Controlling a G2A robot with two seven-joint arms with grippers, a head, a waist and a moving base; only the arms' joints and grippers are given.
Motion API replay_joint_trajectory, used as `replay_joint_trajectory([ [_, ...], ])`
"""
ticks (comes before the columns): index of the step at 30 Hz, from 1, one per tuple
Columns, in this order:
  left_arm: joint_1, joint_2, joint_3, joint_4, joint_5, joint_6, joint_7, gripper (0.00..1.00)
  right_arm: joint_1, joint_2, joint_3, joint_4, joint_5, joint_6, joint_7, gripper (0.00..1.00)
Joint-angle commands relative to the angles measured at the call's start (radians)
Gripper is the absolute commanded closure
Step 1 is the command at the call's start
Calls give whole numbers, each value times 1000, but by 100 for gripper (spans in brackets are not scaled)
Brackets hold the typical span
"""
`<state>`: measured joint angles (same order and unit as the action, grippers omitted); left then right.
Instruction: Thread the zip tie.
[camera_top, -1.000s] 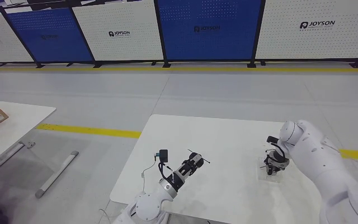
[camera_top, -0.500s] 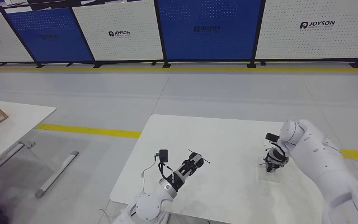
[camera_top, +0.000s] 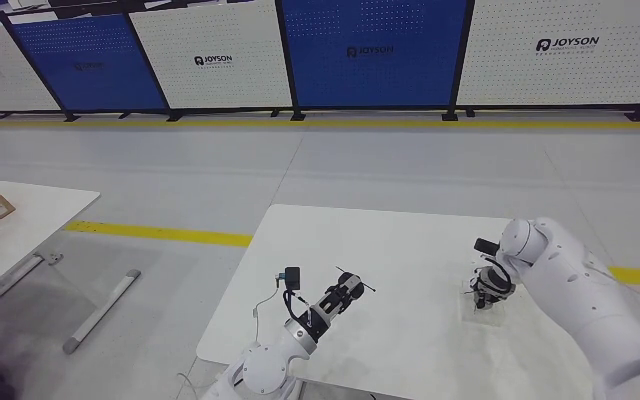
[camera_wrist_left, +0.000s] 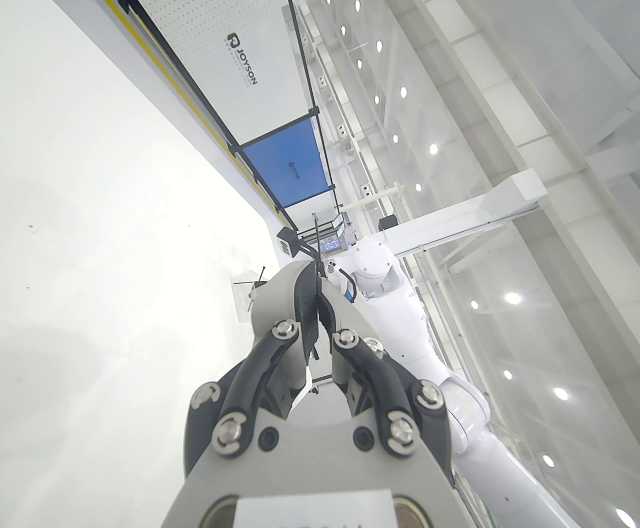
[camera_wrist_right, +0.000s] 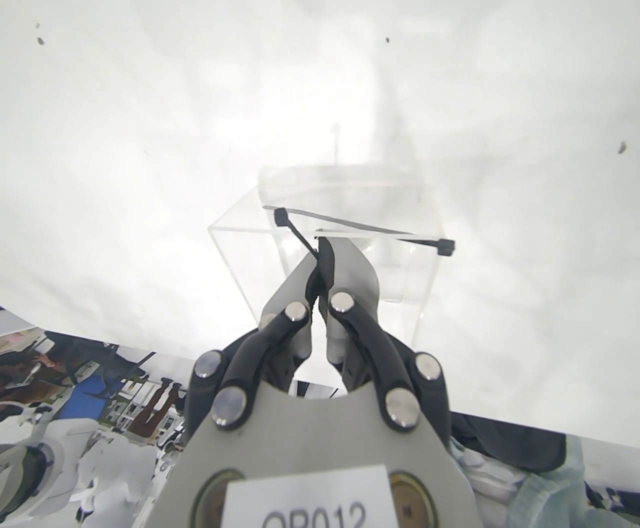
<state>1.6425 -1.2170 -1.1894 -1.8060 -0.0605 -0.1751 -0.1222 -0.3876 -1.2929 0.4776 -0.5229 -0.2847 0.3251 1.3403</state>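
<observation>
Robot is pinching thin black plastic zip tie (camera_wrist_right: 283, 219) nr its head w/ right gripper (camera_wrist_right: 320, 251) at clear acrylic box (camera_wrist_right: 245, 260), left gripper (camera_wrist_left: 316, 281) clamping second tie (camera_wrist_left: 316, 237); straps prob. light, springy.

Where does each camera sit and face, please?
Top view: overhead, facing down on the table; left arm and right arm show.
Left wrist view: behind the left gripper holding a zip tie, facing the right arm.
Right wrist view: behind the right gripper pinching a second zip tie, facing down onto the clear box.
Both wrist views share that box.
</observation>
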Motion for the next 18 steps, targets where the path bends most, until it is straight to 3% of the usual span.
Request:
replay_joint_trajectory([
  [1, 0, 0, 0, 0, 0, 0, 0, 100, -12, 17, 13, -33, -8, 7, 3, 100],
  [4, 0, 0, 0, 0, 0, 0, 0, 100, -29, 40, 32, -79, -23, 15, 10, 100],
  [16, 0, 0, 0, 0, 0, 0, 0, 100, -29, 40, 32, -79, -23, 15, 10, 100],
  [18, 0, 0, 0, 0, 0, 0, 0, 100, -42, 42, 38, -83, -19, -7, -19, 100],
])
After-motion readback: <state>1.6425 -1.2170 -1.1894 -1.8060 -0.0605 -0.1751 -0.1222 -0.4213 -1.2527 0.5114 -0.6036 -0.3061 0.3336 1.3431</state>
